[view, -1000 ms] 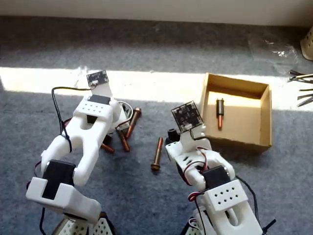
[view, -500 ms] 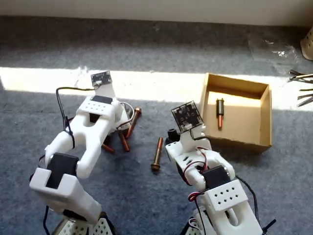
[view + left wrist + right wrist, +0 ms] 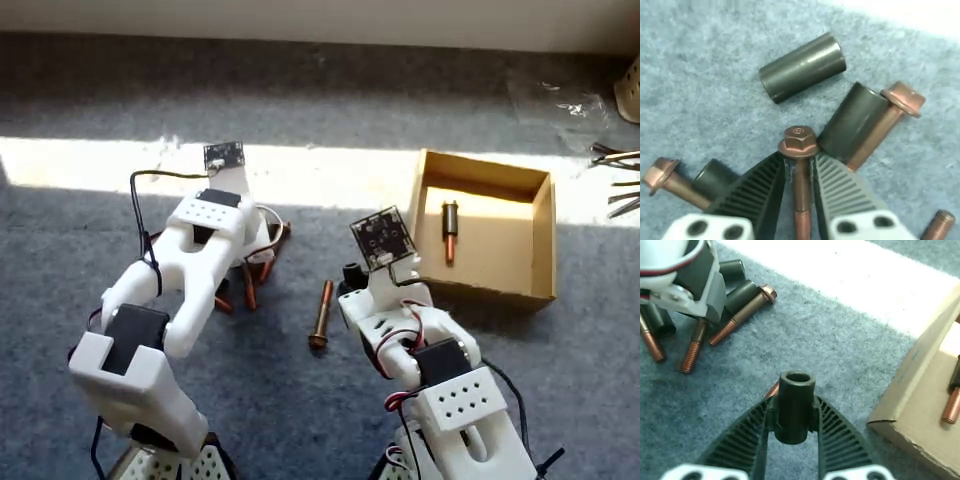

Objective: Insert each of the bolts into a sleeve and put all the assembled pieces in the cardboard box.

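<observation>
left wrist view: left gripper (image 3: 799, 159) is clamped on a copper-coloured hex-head bolt (image 3: 798, 142), its head poking past the tips. right gripper (image 3: 792, 406) pinches a dark metal tube sleeve (image 3: 796, 390) with the bore exposed, likely presented for mating. brown cardboard box (image 3: 541, 240), near the right arm, holds one assembled piece (image 3: 450, 232).
</observation>
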Robot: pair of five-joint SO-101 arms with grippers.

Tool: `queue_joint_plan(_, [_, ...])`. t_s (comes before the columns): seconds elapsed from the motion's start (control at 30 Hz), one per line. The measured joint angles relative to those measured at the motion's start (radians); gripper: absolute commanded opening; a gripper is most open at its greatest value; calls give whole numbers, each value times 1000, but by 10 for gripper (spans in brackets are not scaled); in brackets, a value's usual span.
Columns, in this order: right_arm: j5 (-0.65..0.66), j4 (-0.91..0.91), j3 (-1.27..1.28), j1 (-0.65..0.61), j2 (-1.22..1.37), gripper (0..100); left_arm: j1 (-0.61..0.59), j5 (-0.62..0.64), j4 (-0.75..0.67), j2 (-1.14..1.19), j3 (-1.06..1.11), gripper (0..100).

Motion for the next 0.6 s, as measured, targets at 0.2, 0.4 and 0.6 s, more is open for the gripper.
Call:
queue_joint_plan(0.2, [0,-17,0,0,0,3,-37,-189,35,-129,43,5])
queue_joint_plan(0.4, [0,-84,54,0,-2,3,-43,-307,35,-396,180,5])
queue_joint_plan(0.6, [0,-178,81,0,-2,3,-48,-471,37,-661,276,5])
